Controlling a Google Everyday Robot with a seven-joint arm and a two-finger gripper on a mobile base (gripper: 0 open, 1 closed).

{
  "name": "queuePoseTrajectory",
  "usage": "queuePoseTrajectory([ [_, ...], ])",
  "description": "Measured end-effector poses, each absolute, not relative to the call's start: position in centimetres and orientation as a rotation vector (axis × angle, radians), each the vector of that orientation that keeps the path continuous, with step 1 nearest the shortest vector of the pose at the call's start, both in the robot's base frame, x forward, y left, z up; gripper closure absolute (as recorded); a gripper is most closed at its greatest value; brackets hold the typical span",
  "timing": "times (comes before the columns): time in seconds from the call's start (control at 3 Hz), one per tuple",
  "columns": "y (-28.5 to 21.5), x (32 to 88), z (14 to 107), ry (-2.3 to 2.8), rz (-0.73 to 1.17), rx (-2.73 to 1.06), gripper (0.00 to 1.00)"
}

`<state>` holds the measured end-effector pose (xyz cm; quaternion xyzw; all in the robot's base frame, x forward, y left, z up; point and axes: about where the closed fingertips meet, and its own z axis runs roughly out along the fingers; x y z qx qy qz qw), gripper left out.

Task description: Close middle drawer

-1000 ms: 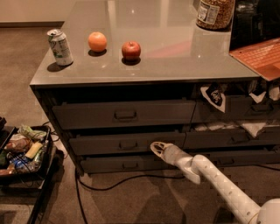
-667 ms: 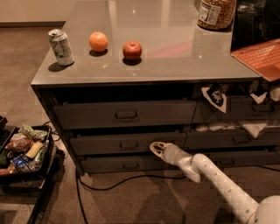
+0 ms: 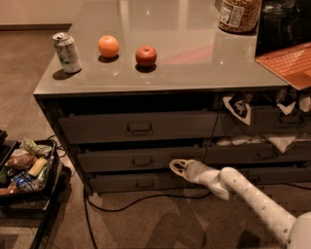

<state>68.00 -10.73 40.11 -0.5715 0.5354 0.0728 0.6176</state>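
Note:
The middle drawer (image 3: 141, 159) is the dark grey-brown front in the middle row of the left column, with a small loop pull at its centre. It stands slightly out from the cabinet, with a dark gap above it. My gripper (image 3: 176, 167), on a white arm reaching in from the lower right, is just in front of the right end of this drawer front, at or very near its surface.
The top drawer (image 3: 138, 127) and bottom drawer (image 3: 138, 183) flank it. On the countertop (image 3: 204, 63) are a can (image 3: 66, 52), an orange (image 3: 108, 46), an apple (image 3: 146, 55) and a jar (image 3: 237, 14). A black tray of snacks (image 3: 24, 168) stands at the left, and a cable (image 3: 146, 200) lies on the floor.

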Motion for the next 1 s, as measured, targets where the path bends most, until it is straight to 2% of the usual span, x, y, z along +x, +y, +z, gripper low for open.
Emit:
queuePoseTrajectory([
  [0.33, -12.9, 61.1, 40.2, 1.187, 0.214, -1.463, 1.0],
  [0.67, -12.9, 61.1, 40.2, 1.187, 0.214, -1.463, 1.0],
  [1.0, -12.8, 58.4, 40.7, 1.178, 0.216, -1.463, 1.0],
])
